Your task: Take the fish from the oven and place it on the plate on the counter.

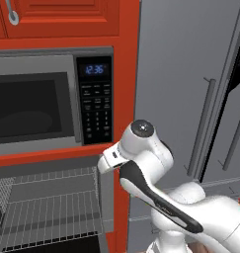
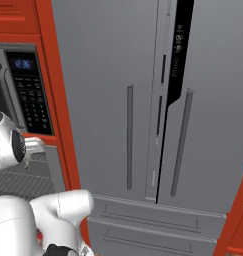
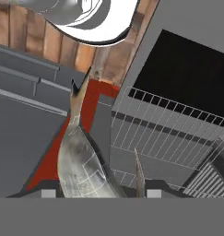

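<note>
**Fish held at the gripper, beside the open oven**

Left base view: The white arm (image 1: pixel 156 197) is seen rising from the lower right of the frame, its upper joint lying at centre. A grey microwave (image 1: pixel 37 101) with a black keypad and a blue clock is set in the upper left, framed by red cabinet wood (image 1: pixel 126 29). Below it, at lower left, the oven (image 1: pixel 52 207) is seen standing open, with wire racks exposed inside the cavity. A grey refrigerator (image 1: pixel 190 89) with long bar handles is seen across the right half.

Right base view: The arm's joints are seen at the lower left. The microwave's keypad is visible at the upper left edge, and a strip of oven rack is seen just below it. The refrigerator's doors and lower drawers are seen across the centre and right.

Hand view: The fish (image 3: pixel 81 161) is seen lower left of centre, mottled grey-brown, its forked tail pointing toward the top of the frame. Its body is seated between the two finger tips of the gripper (image 3: pixel 98 193), which is closed on it at a moderate width. The oven's racks and dark window are seen to the right of the fish. A red strip of cabinet is seen behind the tail.
</note>
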Motion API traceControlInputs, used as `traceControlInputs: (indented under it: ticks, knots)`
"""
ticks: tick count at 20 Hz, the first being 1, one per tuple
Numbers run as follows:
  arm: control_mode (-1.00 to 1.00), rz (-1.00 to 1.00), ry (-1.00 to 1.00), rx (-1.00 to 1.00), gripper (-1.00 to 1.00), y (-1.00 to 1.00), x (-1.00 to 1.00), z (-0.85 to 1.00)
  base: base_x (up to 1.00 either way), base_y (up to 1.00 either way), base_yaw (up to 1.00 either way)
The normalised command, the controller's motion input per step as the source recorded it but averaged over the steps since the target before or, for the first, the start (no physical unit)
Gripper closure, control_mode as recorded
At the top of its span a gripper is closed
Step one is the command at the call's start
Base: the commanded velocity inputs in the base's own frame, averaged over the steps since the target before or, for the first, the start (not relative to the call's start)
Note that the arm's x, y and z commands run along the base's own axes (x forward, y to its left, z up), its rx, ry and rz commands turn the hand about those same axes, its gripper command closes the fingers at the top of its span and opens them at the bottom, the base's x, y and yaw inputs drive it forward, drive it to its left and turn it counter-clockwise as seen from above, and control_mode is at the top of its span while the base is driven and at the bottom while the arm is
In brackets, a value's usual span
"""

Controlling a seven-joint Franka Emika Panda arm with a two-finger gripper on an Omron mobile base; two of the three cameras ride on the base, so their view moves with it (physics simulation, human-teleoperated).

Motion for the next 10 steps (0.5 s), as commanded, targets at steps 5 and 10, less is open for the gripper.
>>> traceControlInputs:
  ticks: [5,10]
  knots:
    - [-1.00,0.00,-0.10,0.03,1.00,-1.00,-0.15,0.38,0.00,0.00,0.00]
    - [-1.00,-0.04,-0.09,0.01,1.00,-0.87,-0.01,0.42,0.00,0.00,0.00]
